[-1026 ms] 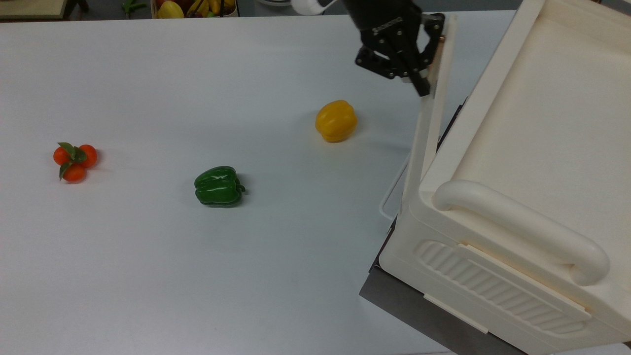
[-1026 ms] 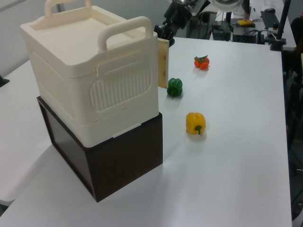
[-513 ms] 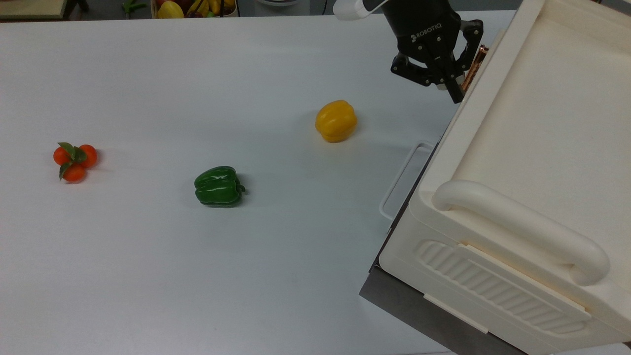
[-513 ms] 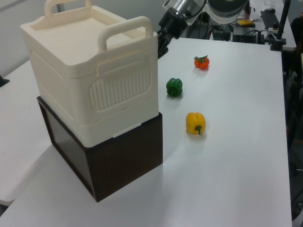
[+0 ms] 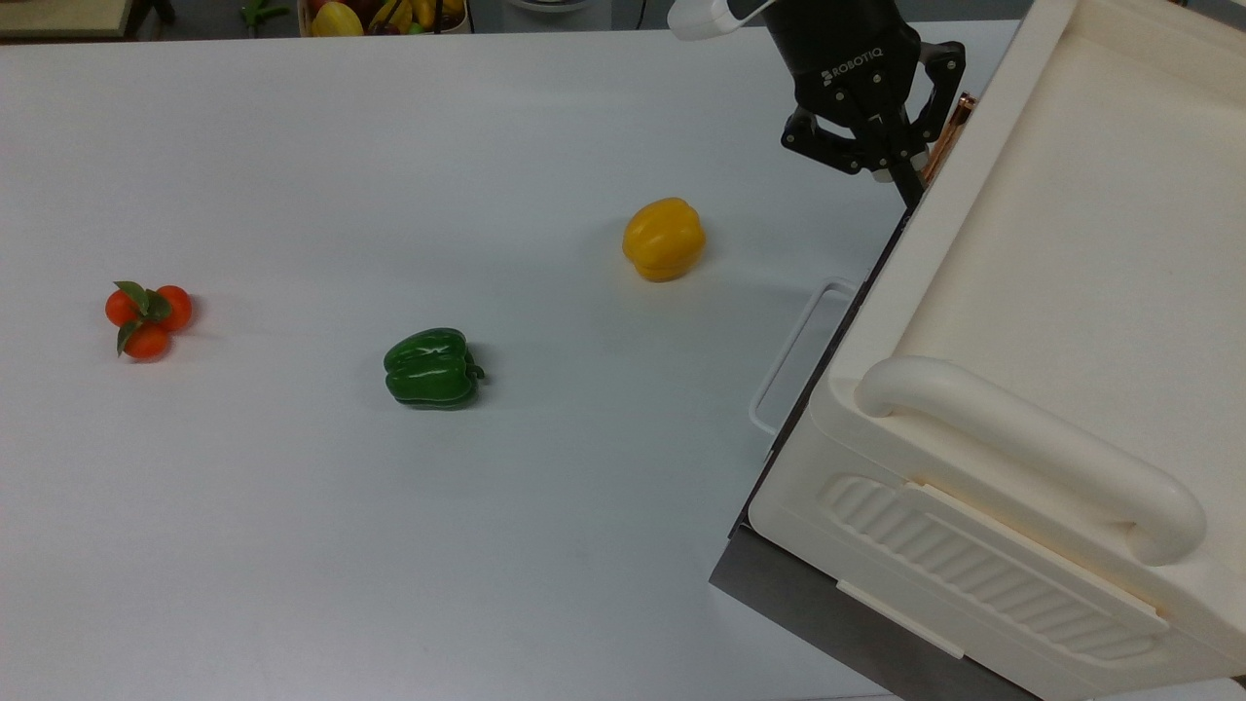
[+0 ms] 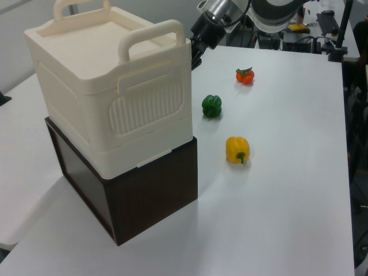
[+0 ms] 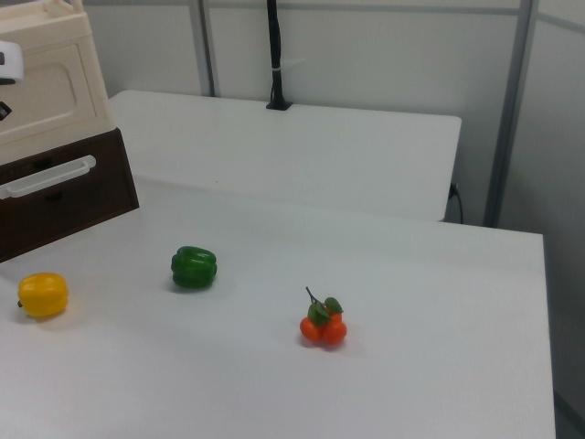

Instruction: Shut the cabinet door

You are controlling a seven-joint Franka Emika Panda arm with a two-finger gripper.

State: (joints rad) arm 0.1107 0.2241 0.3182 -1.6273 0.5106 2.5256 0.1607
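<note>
Sitting nearest, the green pepper and yellow pepper lie unmoved on the desk. Farther back, the cabinet door has swung flush against the cabinet; the end effector, shut, presses its copper handle, so closing looks complete.

"ROBOTIQ" on gripper body.

Gripper angled downward, fingers closed together

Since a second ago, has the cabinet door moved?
Yes. The cabinet door swung from sticking out toward the yellow pepper to flat against the cabinet.
</note>
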